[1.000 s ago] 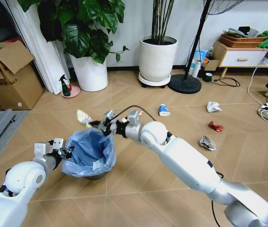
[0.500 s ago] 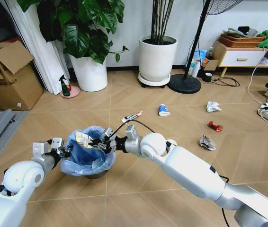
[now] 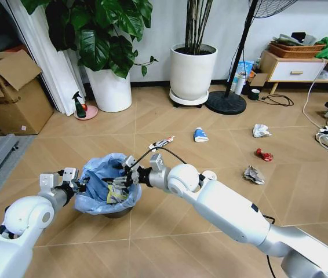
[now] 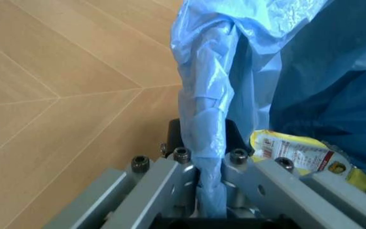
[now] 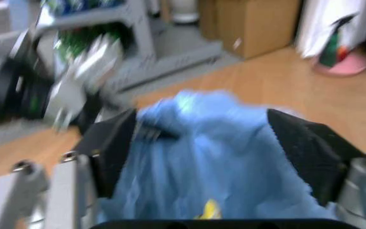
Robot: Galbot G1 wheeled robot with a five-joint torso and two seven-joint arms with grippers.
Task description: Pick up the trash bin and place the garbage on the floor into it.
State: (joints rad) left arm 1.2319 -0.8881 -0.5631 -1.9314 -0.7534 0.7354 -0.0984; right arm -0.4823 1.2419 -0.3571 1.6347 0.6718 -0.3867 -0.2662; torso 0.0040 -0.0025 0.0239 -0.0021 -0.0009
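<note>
Where the head view looks down at the wooden floor (image 3: pixel 152 243), the trash bin (image 3: pixel 107 191) sits low at centre left, its blue bag folded over the rim. The left gripper (image 3: pixel 76 184) clamps that rim on the bin's left side. The right gripper (image 3: pixel 117 180) hangs over the bin's mouth, a yellow packet (image 3: pixel 116 194) lying in the bag just below it. Five pieces of garbage (image 3: pixel 201 135) lie scattered on the floor to the right.

Left wrist view: the fingers (image 4: pixel 239 138) are closed on a fold of bag, the yellow packet beside them.

Right wrist view: the fingers (image 5: pixel 307 152) stand spread apart above the blue bag.
</note>
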